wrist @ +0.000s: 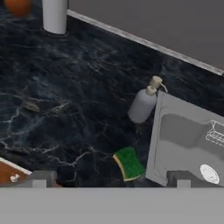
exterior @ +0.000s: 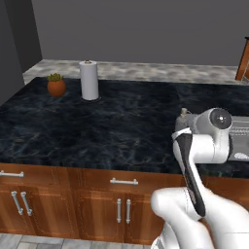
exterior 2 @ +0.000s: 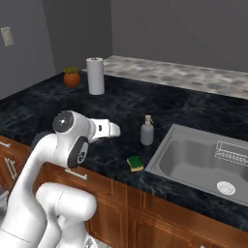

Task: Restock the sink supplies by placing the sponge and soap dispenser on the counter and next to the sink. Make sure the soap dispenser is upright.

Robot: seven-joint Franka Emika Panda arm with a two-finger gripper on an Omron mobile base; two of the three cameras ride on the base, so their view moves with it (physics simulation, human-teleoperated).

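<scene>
A grey soap dispenser (exterior 2: 147, 131) (wrist: 143, 105) with a beige pump stands upright on the black counter (exterior 2: 116, 104), just left of the sink (exterior 2: 203, 155) (wrist: 183, 131). In front of it, near the counter's front edge, a green and yellow sponge (exterior 2: 135, 163) (wrist: 129, 163) lies flat beside the sink's corner. My gripper (wrist: 110, 179) hovers above and in front of the two, open wide with nothing between its fingers. In the left base view my arm hides most of the dispenser; only its pump (exterior: 184, 113) shows.
A white paper towel roll (exterior: 89, 80) (exterior 2: 95, 75) and a small plant in an orange pot (exterior: 56, 86) (exterior 2: 71, 77) stand at the counter's far left. A wire rack (exterior 2: 231, 152) sits in the sink. Wood cabinets (exterior: 97, 204) run below.
</scene>
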